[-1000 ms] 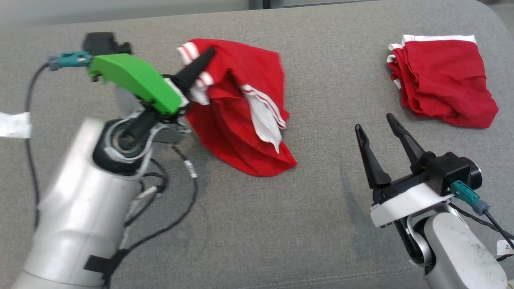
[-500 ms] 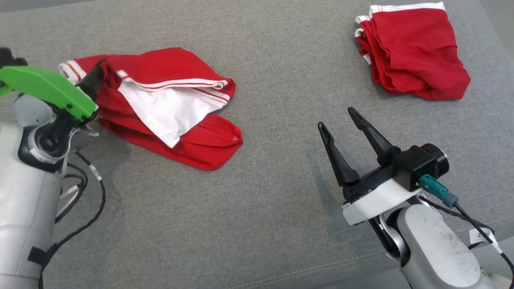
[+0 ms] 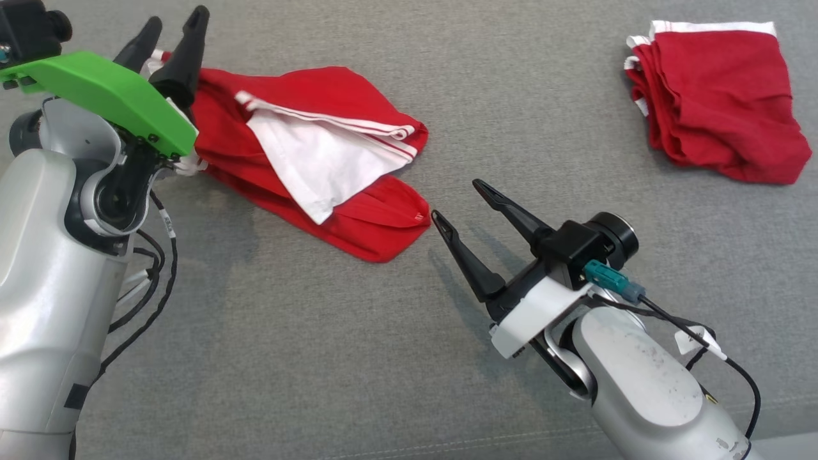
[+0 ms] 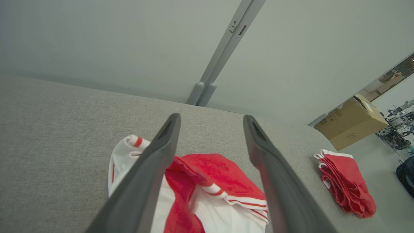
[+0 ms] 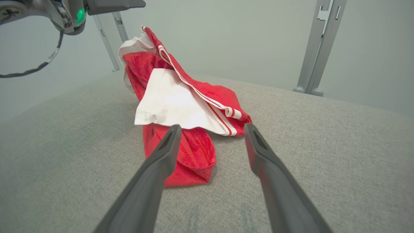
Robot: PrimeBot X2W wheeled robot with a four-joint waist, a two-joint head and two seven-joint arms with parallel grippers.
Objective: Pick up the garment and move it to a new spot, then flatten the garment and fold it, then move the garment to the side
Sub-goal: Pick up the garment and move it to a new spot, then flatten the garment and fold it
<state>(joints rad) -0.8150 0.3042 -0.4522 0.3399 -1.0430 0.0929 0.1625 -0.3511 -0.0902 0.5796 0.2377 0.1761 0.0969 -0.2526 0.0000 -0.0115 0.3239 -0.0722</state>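
On the grey fabric worktop (image 3: 409, 358), left of centre, the crumpled red-and-white garment (image 3: 307, 147) lies in a heap, with a white panel and striped trim showing on top. Left gripper (image 3: 174, 20) sits over the heap's far-left end, jaws wide apart, nothing between them. It may brush the cloth, but the left wrist view is too close to tell. Right gripper (image 3: 455, 199) is just beside the heap's near-right corner, jaws apart and empty, pointing at it, off the cloth. Folded red garment (image 3: 716, 102) lies well apart at far right.
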